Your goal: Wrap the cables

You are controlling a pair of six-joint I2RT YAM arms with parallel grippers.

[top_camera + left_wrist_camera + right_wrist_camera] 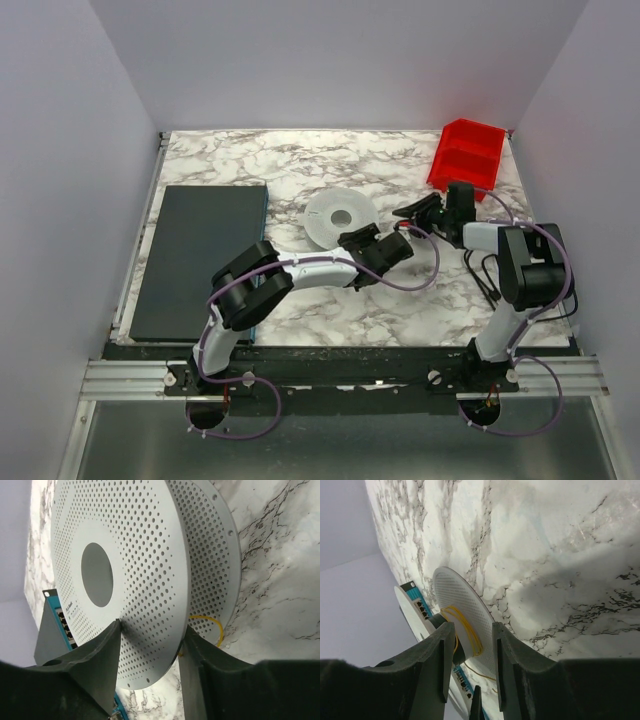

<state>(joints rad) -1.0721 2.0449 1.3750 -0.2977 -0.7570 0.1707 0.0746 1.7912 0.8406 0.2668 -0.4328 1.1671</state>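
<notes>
Left gripper (152,627) straddles the white perforated plastic spool (150,545), one finger on each side of its near flange. Right gripper (470,626) is near the spool, jaws narrowly parted, nothing visibly pinched. Thin yellow-orange cables (220,631) loop round the spool's hub, between the flanges. Dark flat rectangular slab (200,260) lies left. Red plastic bin (468,152) sits in the far right corner of the marble-patterned table (400,300).

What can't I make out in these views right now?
- Right wrist: the cables wind on the spool, but their loose end passes behind a finger of the right claw.
- Left wrist: the spool's flange fills the view and hides the hub; whether the left claw grips it is unclear.
- Top external: the cables are too fine to see.
</notes>
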